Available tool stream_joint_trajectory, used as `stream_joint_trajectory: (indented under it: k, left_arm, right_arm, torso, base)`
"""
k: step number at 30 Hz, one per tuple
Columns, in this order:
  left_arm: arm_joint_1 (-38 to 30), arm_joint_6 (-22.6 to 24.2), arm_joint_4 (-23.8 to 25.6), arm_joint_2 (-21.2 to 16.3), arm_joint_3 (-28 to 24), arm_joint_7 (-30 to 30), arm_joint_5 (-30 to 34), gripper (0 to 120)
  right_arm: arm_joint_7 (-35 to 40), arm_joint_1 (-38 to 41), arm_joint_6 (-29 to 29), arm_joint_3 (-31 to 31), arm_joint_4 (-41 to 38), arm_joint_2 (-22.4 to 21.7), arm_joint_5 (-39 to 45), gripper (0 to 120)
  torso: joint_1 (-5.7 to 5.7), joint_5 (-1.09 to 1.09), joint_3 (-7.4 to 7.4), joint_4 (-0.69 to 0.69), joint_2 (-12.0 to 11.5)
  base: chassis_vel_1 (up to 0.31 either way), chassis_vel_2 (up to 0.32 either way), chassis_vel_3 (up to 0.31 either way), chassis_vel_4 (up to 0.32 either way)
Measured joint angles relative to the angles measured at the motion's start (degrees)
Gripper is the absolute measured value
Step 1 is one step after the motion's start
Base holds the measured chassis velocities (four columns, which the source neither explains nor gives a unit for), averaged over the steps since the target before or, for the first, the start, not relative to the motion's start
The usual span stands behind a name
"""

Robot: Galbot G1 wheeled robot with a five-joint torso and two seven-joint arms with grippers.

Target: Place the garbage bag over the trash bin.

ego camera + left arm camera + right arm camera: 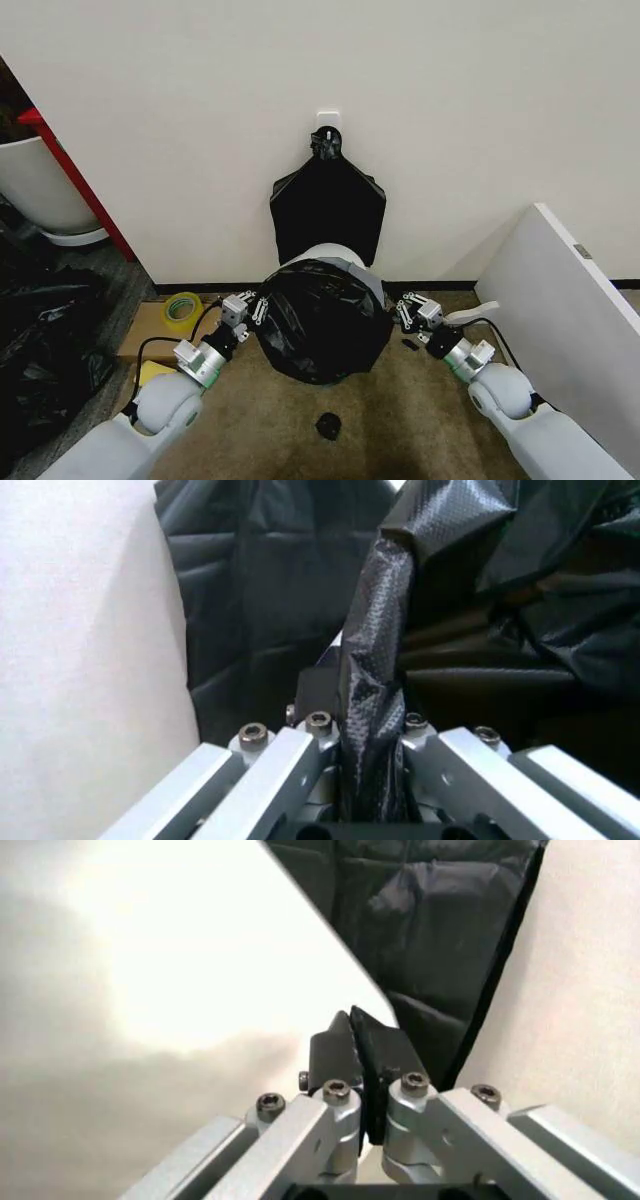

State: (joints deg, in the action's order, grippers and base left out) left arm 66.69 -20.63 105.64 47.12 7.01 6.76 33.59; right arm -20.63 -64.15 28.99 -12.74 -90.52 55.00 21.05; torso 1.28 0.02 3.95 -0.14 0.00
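Garbage bag [320,320] sits draped over the trash bin [335,252], black plastic ballooned over the mouth w/ only a pale sliver of bin rim peeking at the back, right up against the wall. Left claw [250,308] is at the bag's left edge, closed tight on a twisted strip of the bag — wrist cam shows the plastic [375,705] pinched between the pads. Right claw [405,312] is at the bag's right edge, pads pressed together; wrist cam shows them shut [360,1057], w/ white bin wall beside them and black film past the tips; can't tell if any film's caught between. Behind the bin, flat black bags [328,205] hang from a wall hook, bottom edge just touching the bin's back. Room's tight: white board [570,300] leans close on the right arm's side, cardboard box [150,325] w/ a tape roll [182,307] on the left. Carpet in front is open, one small black scrap [328,426] lying between the arms, another tiny bit [408,345] near the right claw.
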Motion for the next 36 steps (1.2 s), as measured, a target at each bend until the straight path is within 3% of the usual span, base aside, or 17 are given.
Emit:
stream_joint_trajectory:
  k: [7,11,17,18,25,27,32,35,36]
  left_arm:
    - [0.21,0.23,-0.67,-0.11,0.79,0.78,1.03,1]
    - [0.36,-0.57,-1.56,0.1,0.84,1.13,-0.85,1]
    - [0.26,-1.02,-1.96,0.18,0.84,1.19,-1.52,1]
    - [0.26,-1.02,-1.96,0.18,0.84,1.19,-1.52,1]
    - [-0.02,-1.02,-1.89,-0.03,1.05,0.81,-1.4,1]
    - [-0.01,-1.02,-1.89,-0.03,1.08,0.79,-1.4,1]
    - [0.08,-1.02,-1.89,0.09,1.1,0.66,-1.43,1]
    - [0.07,-0.99,-1.89,0.14,1.08,0.6,-1.45,1]
    - [0.07,-0.97,-1.87,0.15,1.06,0.55,-1.45,1]
  right_arm:
    - [2.1,-0.11,1.36,-0.66,-0.12,-0.05,2.38,0]
    - [1.88,-0.92,-1.13,-0.92,-3.49,-1.5,11.16,9]
    - [-2.11,-3.68,-9.68,-0.64,-12.13,-3.97,32.0,34]
    - [-2.11,-3.68,-9.68,-0.64,-12.13,-3.97,32.0,34]
    - [-10.91,-4.12,-11.65,-0.62,-13.23,-4.17,32.94,65]
    - [-11.63,-4.17,-11.76,-0.62,-13.18,-4.21,32.71,68]
    - [-13.17,-4.11,-11.9,-0.67,-12.05,-4.1,30.33,89]
    - [-13.06,-4.04,-11.95,-0.61,-11.72,-4.09,29.83,95]
    - [-13.0,-3.99,-11.96,-0.58,-11.56,-4.09,29.67,91]
  torso:
    - [0.0,0.0,0.0,0.0,0.0]
    - [0.0,-0.01,0.0,-0.01,0.0]
    - [0.0,-0.01,0.0,-0.01,0.0]
    - [0.0,-0.01,0.0,-0.01,0.0]
    - [0.0,0.0,0.0,0.0,0.0]
    - [0.0,-0.01,0.0,-0.01,0.0]
    - [0.0,-0.01,0.0,0.0,0.0]
    - [0.0,-0.01,0.0,-0.01,0.0]
    - [0.0,-0.01,0.0,0.0,0.0]
  base:
    - [0.0,0.0,0.0,0.0]
    - [0.0,0.0,0.0,0.0]
    - [0.0,0.0,0.0,0.0]
    - [0.0,0.0,0.0,0.0]
    - [0.0,0.0,0.0,0.0]
    - [0.0,0.0,0.0,0.0]
    - [0.0,0.0,0.0,0.0]
    - [0.0,0.0,0.0,0.0]
    - [0.0,0.0,0.0,0.0]
